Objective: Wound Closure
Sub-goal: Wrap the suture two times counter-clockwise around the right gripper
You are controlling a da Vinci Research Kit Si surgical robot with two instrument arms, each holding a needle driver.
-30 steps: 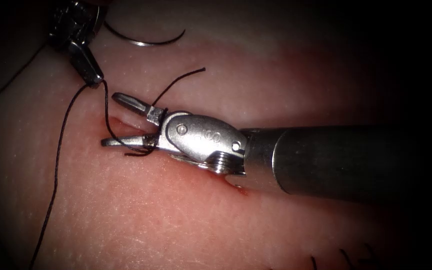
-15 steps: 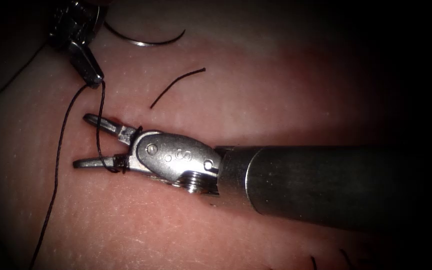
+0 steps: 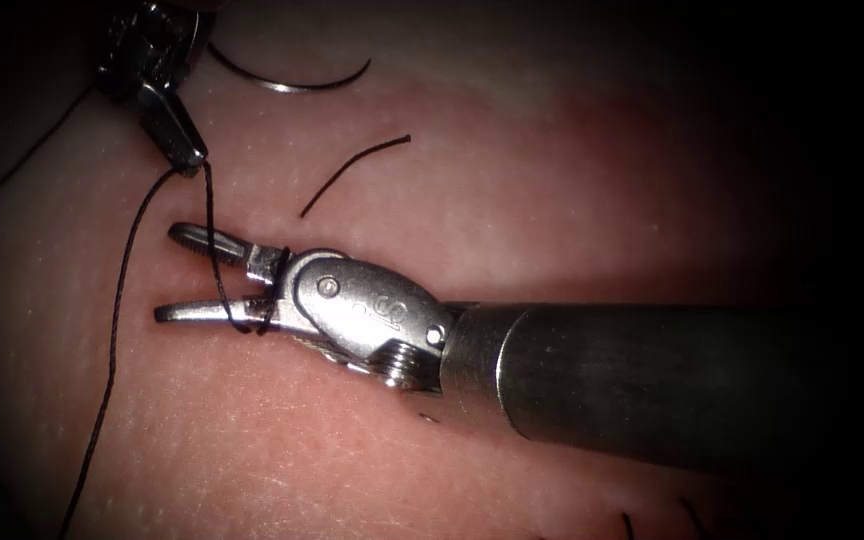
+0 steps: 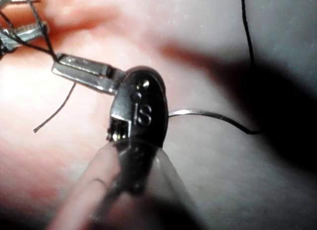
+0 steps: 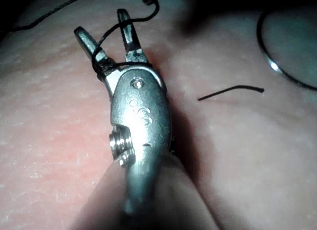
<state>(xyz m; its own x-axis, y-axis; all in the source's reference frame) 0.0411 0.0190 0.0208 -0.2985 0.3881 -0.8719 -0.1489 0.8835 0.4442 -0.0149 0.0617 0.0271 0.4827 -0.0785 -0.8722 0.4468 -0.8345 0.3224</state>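
My left tool (image 3: 190, 163) is at the upper left, jaws shut on the dark thread (image 3: 112, 330), which trails down to the lower left edge. From that grip another strand drops across my right tool (image 3: 170, 275), whose jaws stand open, and winds around them near the hinge. The right tool holds nothing between its jaws. The curved needle (image 3: 292, 85) lies free on the tissue (image 3: 552, 180) at the top, held by neither tool and not in the tissue. The left wrist view shows the left tool (image 4: 57, 67) and the needle (image 4: 213, 116). In the right wrist view are the right tool (image 5: 102, 26) and the needle (image 5: 282, 67).
A short cut end of thread (image 3: 352, 175) lies loose on the tissue right of the tools; it also appears as a cut end (image 5: 230, 91) in the right wrist view. Dark stitch ends (image 3: 627, 525) stick up at the lower right. The tissue under the right tool is pink.
The right tool moved left and down over the tissue with the thread still wound around its open jaws, then shifted slightly right. The left tool kept still, holding the thread.
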